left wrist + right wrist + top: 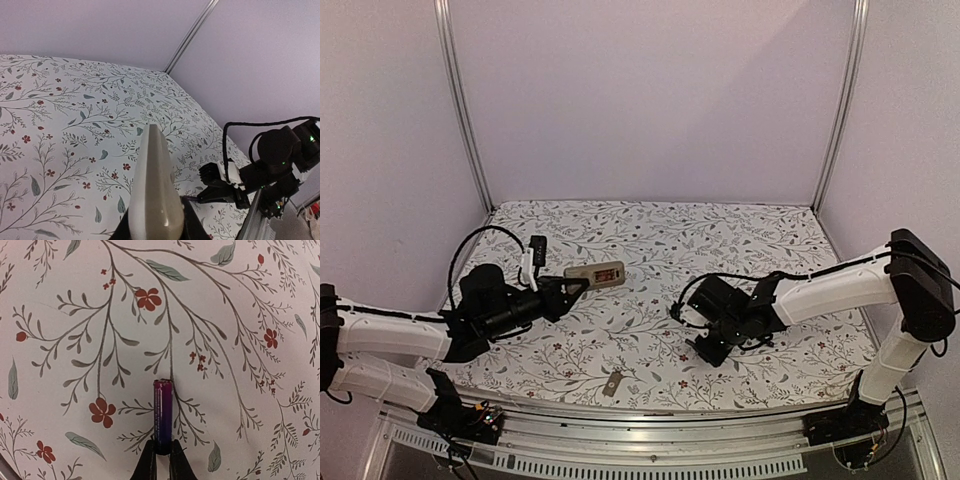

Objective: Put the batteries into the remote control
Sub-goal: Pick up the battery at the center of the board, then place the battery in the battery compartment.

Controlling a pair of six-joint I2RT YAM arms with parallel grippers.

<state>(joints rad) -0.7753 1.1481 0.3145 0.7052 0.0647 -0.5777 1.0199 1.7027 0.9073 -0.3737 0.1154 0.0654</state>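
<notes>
- At the far left, the left arm was held well above the flowered worktop [720, 235]. Its left hand [572, 284] was clamped narrow on the near end of the remote control [600, 272].
- The remote control stuck out from that hand towards the middle of the worktop, left of centre. From above, its grey-tan side faced up, with a reddish patch towards the free end. From the left wrist it showed only as a pale, slim edge running away from the camera. It hung well above the cloth.
- Nearer the front edge, roughly between the two arms, a small grey-tan cover piece [611, 384] lay flat on the cloth. It was well apart from both hands and from the remote control.
- Right of centre, the right arm bent in from the right side and its right hand [705, 350] sat low over the worktop.
- That hand was pinched almost closed on one end of a battery [162, 410], with the dark fingertips [148, 462] pressed to either side of it.
- The battery was a thin dark purple cylinder pointing straight out past the fingertips, over a printed stem among red flowers. I could not tell whether its free end touched the cloth.
</notes>
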